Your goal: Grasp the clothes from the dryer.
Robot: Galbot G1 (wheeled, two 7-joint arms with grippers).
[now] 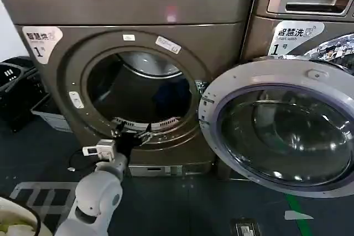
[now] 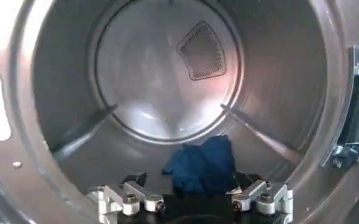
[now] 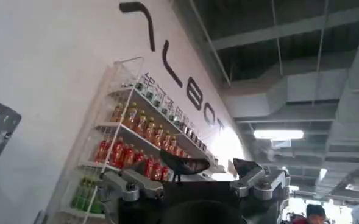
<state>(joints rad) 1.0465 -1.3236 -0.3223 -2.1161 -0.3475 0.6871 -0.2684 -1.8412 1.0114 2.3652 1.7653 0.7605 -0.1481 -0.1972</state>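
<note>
Left gripper (image 1: pixel 134 135) is hovering at the lower rim of the dryer (image 1: pixel 66 89) porthole, jaws spread wide, holding nothing. Blue clothes (image 2: pixel 199 164) are lying on the drum floor, just beyond. Right gripper (image 3: pixel 209 173) is pointing up at a shelf (image 3: pixel 130 137), jaws open, empty.

1. One dryer (image 1: pixel 138 75) stands with its one round glass door (image 1: pixel 282 131) swung open.
2. One blue cloth (image 2: pixel 199 165) lies on the drum floor.
3. Two drum paddles (image 2: pixel 81 131) show inside.
4. One neighbouring machine (image 1: pixel 304 9) stands at the dryer's right edge.
5. Two white "1" stickers (image 1: pixel 41 41) show, one per machine.
</note>
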